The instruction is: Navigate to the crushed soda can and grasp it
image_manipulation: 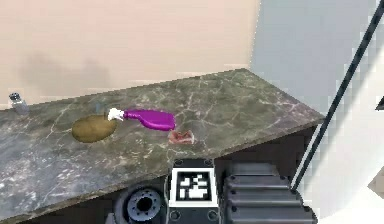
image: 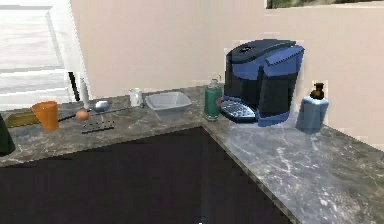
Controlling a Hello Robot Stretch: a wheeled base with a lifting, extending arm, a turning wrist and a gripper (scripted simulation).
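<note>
gripper (image_manipulation: 140, 207) at edge of marble counter (image_manipulation: 60, 165), crushed soda can (image_manipulation: 181, 135) on it

shows dark at arm side view's bottom edge; cannot tell jaws' state or load. lies reddish just beside purple thing (image_manipulation: 150, 119), near brown potato (image_manipulation: 92, 128).

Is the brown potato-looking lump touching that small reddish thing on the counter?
Apart. The arm side view shows bare counter between the brown lump and the reddish thing.
</note>
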